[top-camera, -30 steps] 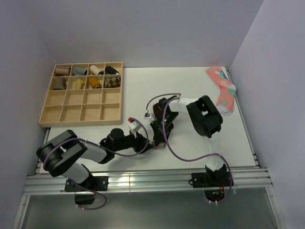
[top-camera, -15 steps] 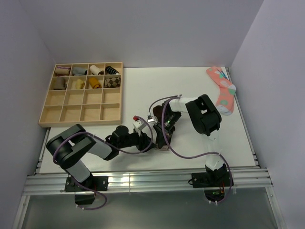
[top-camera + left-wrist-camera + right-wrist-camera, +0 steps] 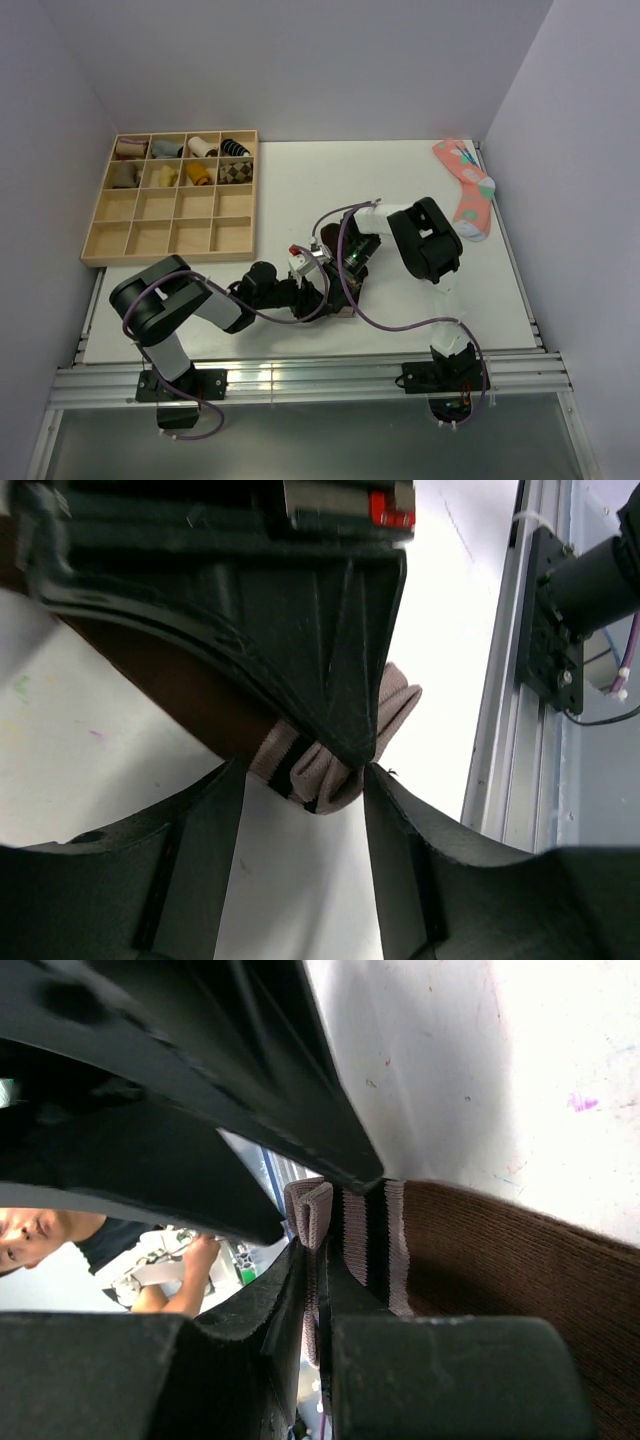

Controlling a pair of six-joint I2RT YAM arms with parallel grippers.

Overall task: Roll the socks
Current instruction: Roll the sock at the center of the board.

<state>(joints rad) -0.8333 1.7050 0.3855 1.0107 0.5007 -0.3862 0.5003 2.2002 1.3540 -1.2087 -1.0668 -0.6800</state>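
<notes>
Top external looks down from above-behind arm bases, whole counter visible. Both wrist views sit very close, sharing the socks at the striped cuff.

Black-and-white arms, purple cables

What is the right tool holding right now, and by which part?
The right tool pinches the dark brown knit sock at its pale-striped cuff end.
</notes>
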